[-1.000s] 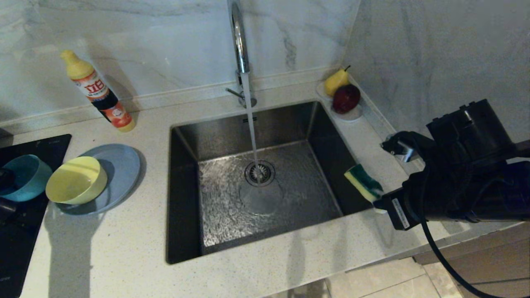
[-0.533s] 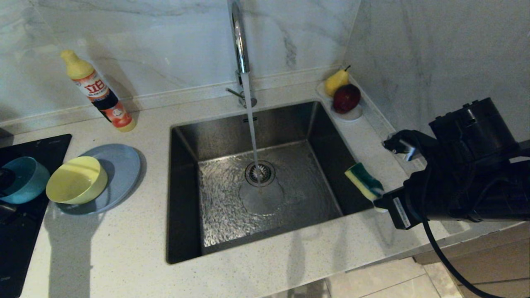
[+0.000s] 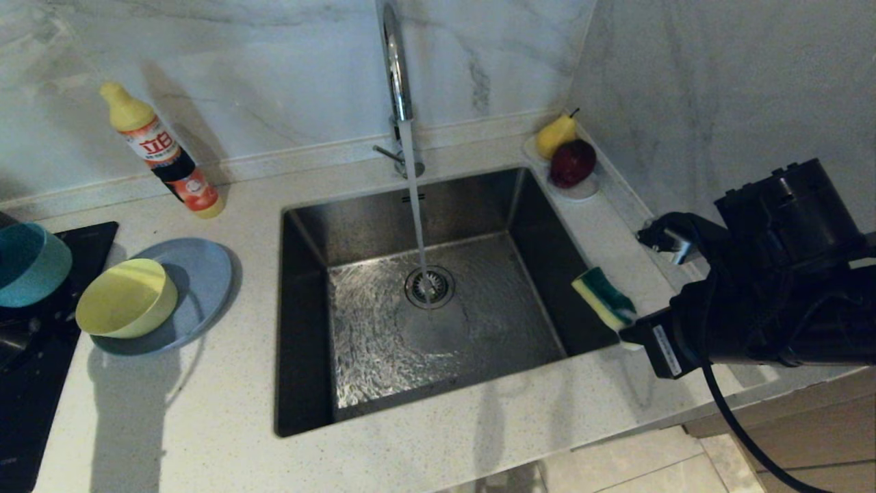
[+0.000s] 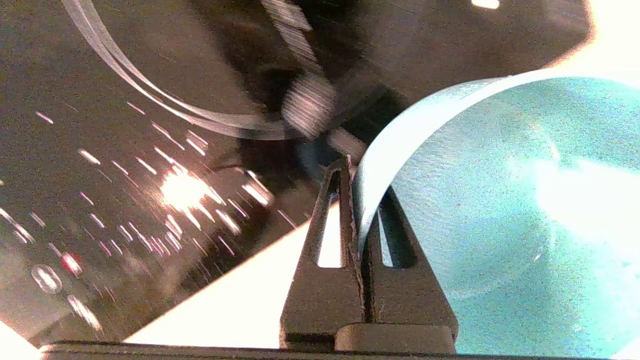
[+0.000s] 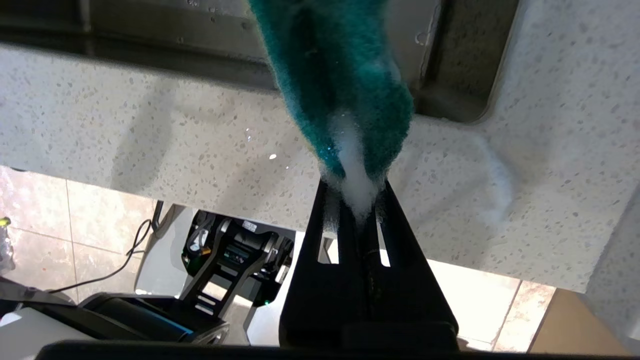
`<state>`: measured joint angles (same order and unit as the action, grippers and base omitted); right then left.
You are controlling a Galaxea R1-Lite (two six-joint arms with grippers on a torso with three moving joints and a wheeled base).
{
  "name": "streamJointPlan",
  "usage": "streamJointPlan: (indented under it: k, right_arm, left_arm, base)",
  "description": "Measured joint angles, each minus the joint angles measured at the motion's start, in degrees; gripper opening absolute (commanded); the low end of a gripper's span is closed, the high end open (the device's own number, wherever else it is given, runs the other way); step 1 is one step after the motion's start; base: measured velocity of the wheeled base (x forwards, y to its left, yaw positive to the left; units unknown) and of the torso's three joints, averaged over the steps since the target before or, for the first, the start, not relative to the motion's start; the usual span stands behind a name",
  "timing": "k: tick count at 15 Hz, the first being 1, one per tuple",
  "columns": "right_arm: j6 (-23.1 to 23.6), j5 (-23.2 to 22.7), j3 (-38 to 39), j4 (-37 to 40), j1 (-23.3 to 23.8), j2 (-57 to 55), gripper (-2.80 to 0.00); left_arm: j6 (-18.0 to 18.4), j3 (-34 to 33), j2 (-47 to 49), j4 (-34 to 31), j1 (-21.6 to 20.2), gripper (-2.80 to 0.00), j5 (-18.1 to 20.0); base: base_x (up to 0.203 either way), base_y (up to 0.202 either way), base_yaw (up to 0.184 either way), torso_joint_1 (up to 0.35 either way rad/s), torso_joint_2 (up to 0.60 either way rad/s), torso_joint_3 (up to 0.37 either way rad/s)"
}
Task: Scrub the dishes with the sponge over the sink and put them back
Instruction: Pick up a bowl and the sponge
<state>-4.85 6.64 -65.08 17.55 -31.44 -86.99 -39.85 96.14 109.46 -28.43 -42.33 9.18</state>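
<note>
The left claw (image 4: 357, 210) pinches the teal bowl (image 3: 27, 263) by its rim, lifted clear above the black hob. The right claw (image 5: 356, 197) grips the sponge (image 3: 603, 298) over the sink (image 3: 301, 329)'s right edge, with the countertop below.

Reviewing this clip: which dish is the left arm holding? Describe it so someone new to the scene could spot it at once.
Start at the square stainless-steel sink and look far left, past the grey-blue plate bearing the small yellow bowl, to the black cooktop. There the left gripper is shut on the rim of the small teal-blue bowl. It is the only teal dish.
</note>
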Motion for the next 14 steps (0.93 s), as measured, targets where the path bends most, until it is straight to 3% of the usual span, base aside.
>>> streamJointPlan:
  k: [3,6,8,11,14]
  right_arm:
    - [-0.11,0.0,0.48,0.11,-0.01,0.02,-2.8]
    - [-0.03,-0.01,0.57,0.15,-0.01,0.5,-2.8]
    - [-0.05,0.0,0.58,0.21,-0.01,0.72,-2.8]
    - [-0.18,0.0,0.72,0.33,0.0,1.22,-2.8]
    - [-0.2,0.14,1.34,-0.04,0.0,1.74,-2.8]
  left_arm:
    - [2.27,-0.82,-8.16,-1.8,2.53,-2.8,5.24]
    - [9.43,-4.19,-17.58,-2.5,9.1,-2.8,7.0]
    - [13.23,-6.08,-23.08,-2.9,16.79,-2.8,6.96]
    - [15.21,-6.8,-28.05,-4.79,29.32,-2.8,5.33]
    - [17.59,-7.16,-28.48,-5.72,41.22,-2.8,-1.0]
  base:
    - [0.0,0.0,0.0,0.0,0.0,0.0]
    - [0.0,0.0,0.0,0.0,0.0,0.0]
    - [0.0,0.0,0.0,0.0,0.0,0.0]
    - [0.0,0.0,0.0,0.0,0.0,0.0]
    - [0.0,0.0,0.0,0.0,0.0,0.0]
